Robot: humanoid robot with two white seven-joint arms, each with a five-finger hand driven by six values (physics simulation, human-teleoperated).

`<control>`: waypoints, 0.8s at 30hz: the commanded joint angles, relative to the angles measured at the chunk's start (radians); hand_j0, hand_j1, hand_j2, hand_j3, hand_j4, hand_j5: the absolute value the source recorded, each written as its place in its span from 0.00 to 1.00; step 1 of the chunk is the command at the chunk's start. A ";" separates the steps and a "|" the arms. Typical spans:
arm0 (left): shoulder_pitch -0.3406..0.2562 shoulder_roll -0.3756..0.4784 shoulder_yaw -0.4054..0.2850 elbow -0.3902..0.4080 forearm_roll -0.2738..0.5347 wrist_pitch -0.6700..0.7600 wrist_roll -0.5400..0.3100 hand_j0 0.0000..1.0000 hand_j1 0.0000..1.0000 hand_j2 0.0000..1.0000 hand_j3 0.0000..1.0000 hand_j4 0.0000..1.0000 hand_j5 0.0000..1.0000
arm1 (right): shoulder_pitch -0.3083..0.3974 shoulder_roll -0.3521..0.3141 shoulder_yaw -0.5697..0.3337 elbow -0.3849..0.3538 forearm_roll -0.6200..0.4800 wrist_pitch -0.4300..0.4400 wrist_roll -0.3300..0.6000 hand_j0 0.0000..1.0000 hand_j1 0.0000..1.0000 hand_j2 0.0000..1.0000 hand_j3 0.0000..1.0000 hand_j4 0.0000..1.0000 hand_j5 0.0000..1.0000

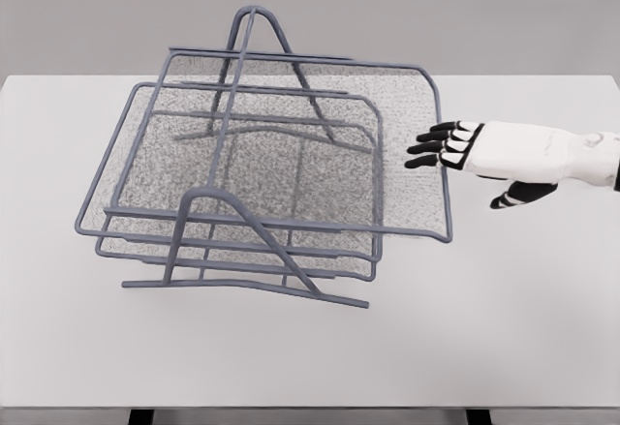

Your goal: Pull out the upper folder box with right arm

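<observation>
Nearest the camera lies the bare front of the white table [465, 348], and behind it stands the grey wire rack [254, 285] with its three mesh trays. Two lower trays sit in the frame, the middle one sticking out to the left. The other tray [412, 168] — by its look the upper one, though the mesh makes the layering hard to read — juts out toward the right side of the table, its rounded corner rim standing clear of the frame.

Only the right hand [484, 154] is in view, coming in from the right edge. It hovers with its fingers across that jutting rim, at about the height of the wire. Its dark fingertips [426, 146] are stretched loosely over the tray and the thumb hangs below; they hold nothing, and I cannot tell whether the fingers touch the wire or stay just clear of it.

My reading is that the work sits at the reach-and-grip stage, with the tray already partly out of the rack. A next move would call for closing the fingers over the rim wire with the thumb underneath, then drawing straight outward along the rails — a skewed pull could jam the tray or drag the whole rack across the table.
</observation>
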 commanded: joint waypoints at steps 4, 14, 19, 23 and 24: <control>0.000 0.000 0.000 0.001 0.000 0.000 0.000 1.00 1.00 1.00 1.00 1.00 1.00 | 0.002 -0.048 -0.003 0.015 0.061 -0.004 0.002 1.00 1.00 1.00 1.00 1.00 1.00; 0.000 0.000 0.000 -0.001 0.000 0.000 0.000 1.00 1.00 1.00 1.00 1.00 1.00 | 0.009 -0.081 -0.003 0.053 0.061 -0.004 0.002 1.00 1.00 1.00 1.00 1.00 1.00; 0.000 0.000 0.000 -0.001 0.000 0.000 0.000 1.00 1.00 1.00 1.00 1.00 1.00 | 0.011 -0.103 -0.003 0.055 0.061 -0.004 0.002 1.00 1.00 1.00 1.00 1.00 1.00; 0.000 0.000 0.000 -0.001 0.000 0.000 0.000 1.00 1.00 1.00 1.00 1.00 1.00 | 0.011 -0.118 -0.003 0.055 0.061 -0.004 0.002 1.00 1.00 1.00 1.00 1.00 1.00; 0.000 0.000 0.000 -0.001 0.000 0.000 0.000 1.00 1.00 1.00 1.00 1.00 1.00 | 0.011 -0.126 -0.003 0.055 0.060 -0.004 0.002 1.00 1.00 1.00 1.00 1.00 1.00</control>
